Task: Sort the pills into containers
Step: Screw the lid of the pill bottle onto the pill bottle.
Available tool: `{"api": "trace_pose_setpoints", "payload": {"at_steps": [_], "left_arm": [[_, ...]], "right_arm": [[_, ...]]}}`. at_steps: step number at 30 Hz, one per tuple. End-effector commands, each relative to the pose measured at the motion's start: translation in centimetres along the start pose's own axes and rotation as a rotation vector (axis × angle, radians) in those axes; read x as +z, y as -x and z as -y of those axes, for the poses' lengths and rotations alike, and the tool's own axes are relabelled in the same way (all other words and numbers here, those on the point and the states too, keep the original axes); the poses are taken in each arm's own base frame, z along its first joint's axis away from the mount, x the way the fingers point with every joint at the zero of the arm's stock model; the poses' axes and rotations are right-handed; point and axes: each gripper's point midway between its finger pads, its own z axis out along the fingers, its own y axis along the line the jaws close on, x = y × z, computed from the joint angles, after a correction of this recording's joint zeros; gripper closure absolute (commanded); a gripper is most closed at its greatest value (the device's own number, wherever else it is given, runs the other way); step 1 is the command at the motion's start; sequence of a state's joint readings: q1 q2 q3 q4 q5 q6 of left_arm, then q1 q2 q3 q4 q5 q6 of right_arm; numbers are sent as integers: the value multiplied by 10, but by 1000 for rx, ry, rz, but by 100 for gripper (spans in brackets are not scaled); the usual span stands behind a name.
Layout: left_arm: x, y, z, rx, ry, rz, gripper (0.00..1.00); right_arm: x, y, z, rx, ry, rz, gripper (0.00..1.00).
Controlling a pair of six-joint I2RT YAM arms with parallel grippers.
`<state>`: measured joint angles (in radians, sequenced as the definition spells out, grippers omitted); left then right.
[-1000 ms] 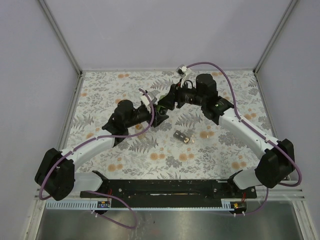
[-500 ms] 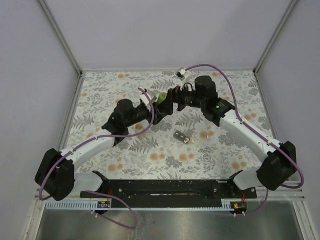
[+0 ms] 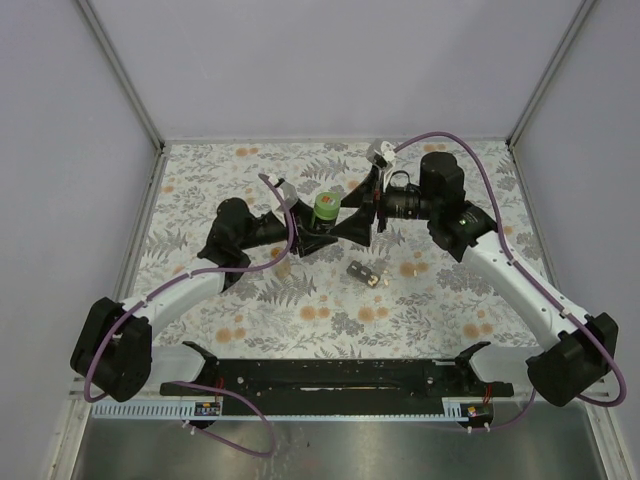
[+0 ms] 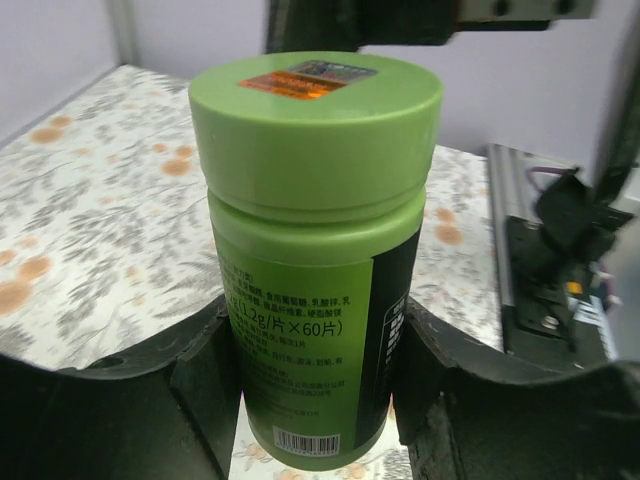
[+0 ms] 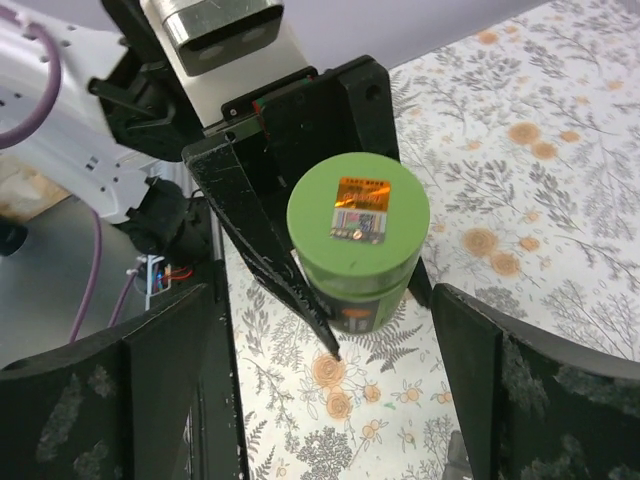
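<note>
A green pill bottle (image 3: 325, 209) with its green cap on stands upright between my left gripper's (image 3: 321, 228) fingers, above the floral table. In the left wrist view the bottle (image 4: 315, 230) fills the frame, and both pads of the left gripper (image 4: 315, 400) press on its label. My right gripper (image 3: 366, 214) is just right of the bottle, wide open and holding nothing. From the right wrist, the capped bottle (image 5: 357, 235) lies ahead of the spread right gripper (image 5: 330, 400), apart from both fingers. No loose pills can be made out.
A small dark piece (image 3: 357, 270) and a pale piece (image 3: 377, 280) lie on the floral table (image 3: 450, 300) just in front of the grippers, too small to identify. Metal frame posts and grey walls enclose the table.
The right gripper, earlier partly open over the top of the bottle, has opened wide and drawn back to the right. The left gripper still holds the bottle, raised slightly.
</note>
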<state>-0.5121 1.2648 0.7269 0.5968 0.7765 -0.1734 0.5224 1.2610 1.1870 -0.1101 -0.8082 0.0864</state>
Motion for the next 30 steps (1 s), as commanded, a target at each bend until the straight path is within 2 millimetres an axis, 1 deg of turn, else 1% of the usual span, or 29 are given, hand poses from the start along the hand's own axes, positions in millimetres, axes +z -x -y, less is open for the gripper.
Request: {"api": "trace_pose_setpoints", "payload": {"at_steps": [1,2,4,6,7,12,16,30], "left_arm": [[-8,27,52,51,-270,70,100],[-8,26,56,42,-290,65,100],[-10,26,61,38,-322,63,100],[-12,25,66,32,-350,60,100],[-12,24,68,28,-364,57,100],[-14,24,74,5,-404,63,100],[-14,23,75,-6,-414,64,100],[-13,18,79,-27,-440,56,100]], "right_arm": [[0,10,-24,-87,179,14,0],[1,10,-29,-90,214,11,1],[3,11,-32,-85,246,18,1],[2,8,-36,-78,273,10,1],[2,13,-38,-107,290,29,1],[0,13,-44,-123,331,34,1],[-1,16,-49,-135,352,39,0],[-1,23,-51,-136,365,55,1]]}}
